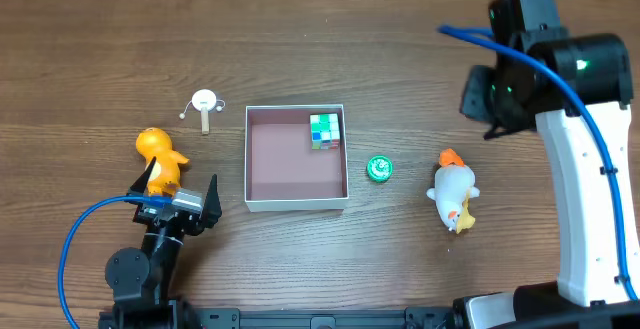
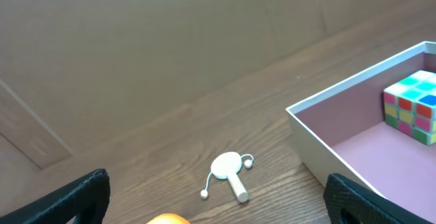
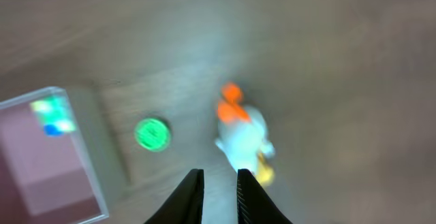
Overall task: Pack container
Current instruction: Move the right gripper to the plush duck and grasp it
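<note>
Cube (image 1: 325,130) sits inside container (image 1: 296,205); green disc (image 1: 379,168) lies just beside it.

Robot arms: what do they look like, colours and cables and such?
The right arm is white with black joints and a small green light; the left arm is black. A blue cable runs along each. The end effector fingers are black.

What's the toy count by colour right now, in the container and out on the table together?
Multicoloured: 1, the cube, inside the container
Orange: 1, the figure
White: 2, the rattle and the bird
Green: 1, the disc
Total: 5 toys
</note>
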Controlling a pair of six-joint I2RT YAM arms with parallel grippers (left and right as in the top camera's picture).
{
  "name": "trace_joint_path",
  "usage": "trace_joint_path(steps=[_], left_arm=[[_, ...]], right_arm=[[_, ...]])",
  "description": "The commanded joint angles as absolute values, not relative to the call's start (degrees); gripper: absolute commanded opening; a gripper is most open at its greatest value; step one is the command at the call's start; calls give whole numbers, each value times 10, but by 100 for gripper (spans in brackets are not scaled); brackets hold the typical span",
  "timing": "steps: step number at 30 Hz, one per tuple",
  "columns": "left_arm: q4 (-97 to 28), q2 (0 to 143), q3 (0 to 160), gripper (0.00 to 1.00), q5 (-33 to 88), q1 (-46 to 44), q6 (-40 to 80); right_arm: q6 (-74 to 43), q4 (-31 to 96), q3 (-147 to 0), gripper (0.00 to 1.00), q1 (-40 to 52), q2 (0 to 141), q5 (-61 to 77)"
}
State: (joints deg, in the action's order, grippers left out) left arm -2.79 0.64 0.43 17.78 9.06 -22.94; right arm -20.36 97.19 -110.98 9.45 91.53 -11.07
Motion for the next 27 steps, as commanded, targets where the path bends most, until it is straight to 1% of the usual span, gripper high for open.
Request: trace_joint_path(steps=[1,4,7,8,9,11,13,17,20,22,24,27], left_arm=[[-27,3,3,100,178,94,-231],[-27,3,3,100,178,94,-231],[-27,3,3,100,178,94,-231],[-27,3,3,100,178,94,-231],[-27,3,3,100,178,94,-231],[-27,3,3,100,178,94,-231],[-27,3,3,100,178,94,-231],[-27,3,3,100,178,94,-231],[-27,3,3,100,178,94,-231],[-27,3,3,100,178,94,-231],[-27,3,3,100,178,94,-231],[-27,3,3,100,178,94,-231]], right_arm=[[-228,965,-1004,19,59,895,-100],[-228,918,-913,19,55,895,-84],[-191,846,-849,19,55,895,5],[-202,832,-841,19,55,895,10],[-208,827,-837,19,55,895,2],[-247,826,-826,20,55,895,-81],[-251,821,-800,25,55,895,-117],[-247,790,-731,25,55,895,-103],[-223,741,-670,26,55,895,-67],[-223,735,-664,29,55,895,-59],[-223,731,-664,36,54,895,-58],[-224,719,-663,36,52,895,-57]])
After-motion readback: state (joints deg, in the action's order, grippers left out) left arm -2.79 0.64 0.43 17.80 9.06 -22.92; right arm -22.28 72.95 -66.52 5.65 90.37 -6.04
